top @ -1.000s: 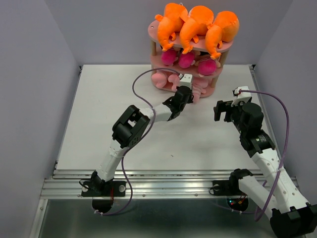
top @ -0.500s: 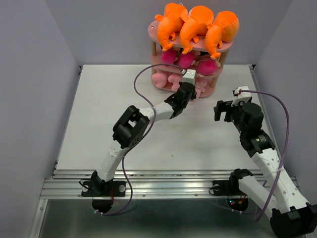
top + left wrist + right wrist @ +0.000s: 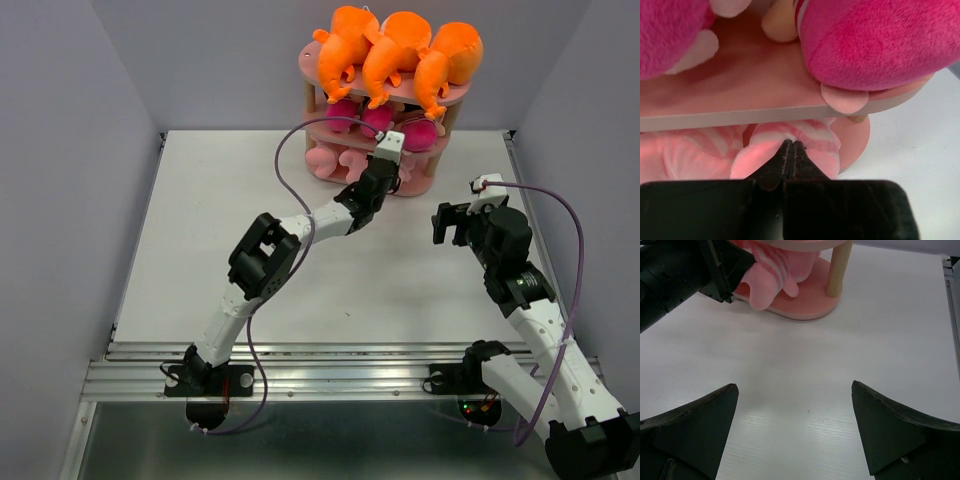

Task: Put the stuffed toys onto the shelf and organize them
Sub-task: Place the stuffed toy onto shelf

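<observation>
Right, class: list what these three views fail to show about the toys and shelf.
Top view: pigs partly behind the left arm; dolls' faces lost in shadow.
Left wrist: whether the shut jaws pinch pig fabric; the jaws themselves block it.
Right wrist: shelf cut off at the top edge.

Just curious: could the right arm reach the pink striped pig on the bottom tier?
Probably yes: only bare table lies between the open right hand and the pig, though the left hand is pressed against it.
</observation>
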Controlling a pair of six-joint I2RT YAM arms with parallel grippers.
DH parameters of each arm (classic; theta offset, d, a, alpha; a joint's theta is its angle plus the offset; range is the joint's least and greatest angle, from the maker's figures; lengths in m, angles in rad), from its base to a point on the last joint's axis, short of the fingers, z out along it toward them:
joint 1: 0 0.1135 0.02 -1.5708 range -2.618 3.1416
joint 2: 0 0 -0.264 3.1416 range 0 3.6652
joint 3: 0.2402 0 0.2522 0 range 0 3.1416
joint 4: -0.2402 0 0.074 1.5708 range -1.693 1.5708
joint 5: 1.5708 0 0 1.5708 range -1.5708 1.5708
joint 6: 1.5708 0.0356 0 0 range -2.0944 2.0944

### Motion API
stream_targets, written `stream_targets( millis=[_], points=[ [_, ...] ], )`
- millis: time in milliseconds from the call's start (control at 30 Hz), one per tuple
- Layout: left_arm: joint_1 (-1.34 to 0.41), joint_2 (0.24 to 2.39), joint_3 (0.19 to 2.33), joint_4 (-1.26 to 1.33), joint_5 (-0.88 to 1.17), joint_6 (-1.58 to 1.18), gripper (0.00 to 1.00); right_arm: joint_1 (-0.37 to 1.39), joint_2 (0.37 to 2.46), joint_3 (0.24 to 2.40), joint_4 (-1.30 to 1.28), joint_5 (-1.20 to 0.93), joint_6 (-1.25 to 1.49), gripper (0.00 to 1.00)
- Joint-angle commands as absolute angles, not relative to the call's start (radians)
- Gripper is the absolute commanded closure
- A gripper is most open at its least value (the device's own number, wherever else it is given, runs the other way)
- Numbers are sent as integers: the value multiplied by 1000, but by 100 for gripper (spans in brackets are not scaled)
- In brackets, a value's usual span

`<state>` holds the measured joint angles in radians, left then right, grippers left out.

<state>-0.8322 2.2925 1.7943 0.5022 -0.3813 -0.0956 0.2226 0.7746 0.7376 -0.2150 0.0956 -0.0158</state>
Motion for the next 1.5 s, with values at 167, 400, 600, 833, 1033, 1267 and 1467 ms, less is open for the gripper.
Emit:
stream_targets(
  millis=[167, 400, 600, 833, 1033, 1267, 1467],
  points=[
    [-845, 2298, 1873, 528, -419, 96, 100, 218, 770, 736, -156, 109, -29, 0],
    [-845, 2322, 1887, 520, -433, 156, 100, 218, 770, 736, -156, 110, -29, 0],
    [-847, 2352, 1901, 518, -454, 169, 100, 218, 770, 735, -156, 113, -29, 0],
    [-847, 2350, 1893, 518, -472, 144, 94, 218, 770, 735, -156, 114, -29, 0],
    [-847, 2326, 1876, 518, -465, 120, 71, 218, 772, 735, -156, 115, -29, 0],
    [-856, 2273, 1827, 528, -454, 101, 44, 218, 773, 735, -156, 117, -31, 0],
    [-864, 2221, 1781, 538, -453, 94, 35, 218, 773, 732, -156, 118, -34, 0]
  ],
)
